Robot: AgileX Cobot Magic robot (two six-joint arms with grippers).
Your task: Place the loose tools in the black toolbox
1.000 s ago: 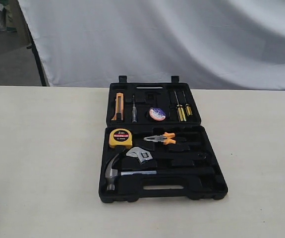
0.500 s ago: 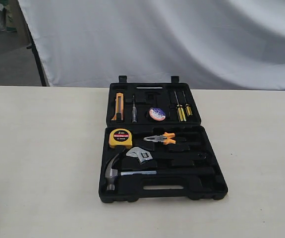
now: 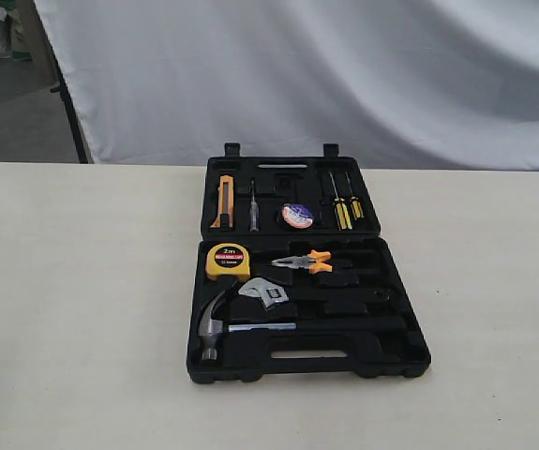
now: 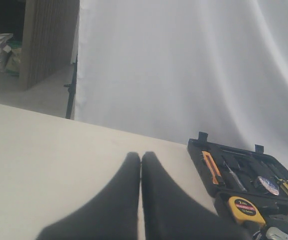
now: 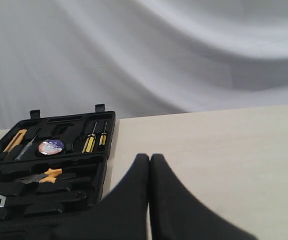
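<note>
While wrist views show closed pincers [image 4: 141, 155] [image 5: 150, 157], exterior shows whole toolbox [image 3: 396, 362]

Open table [image 3: 82, 309] either side of the black toolbox [image 3: 250, 367] (white drape [image 3: 344, 75] behind)

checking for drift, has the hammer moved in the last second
No. The hammer head sits just left of the toolbox slot handle, same as before.

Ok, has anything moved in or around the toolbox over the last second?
Nothing visibly changed. The claw hammer, adjustable wrench and tape roll lie in the open black toolbox exactly as before.
</note>
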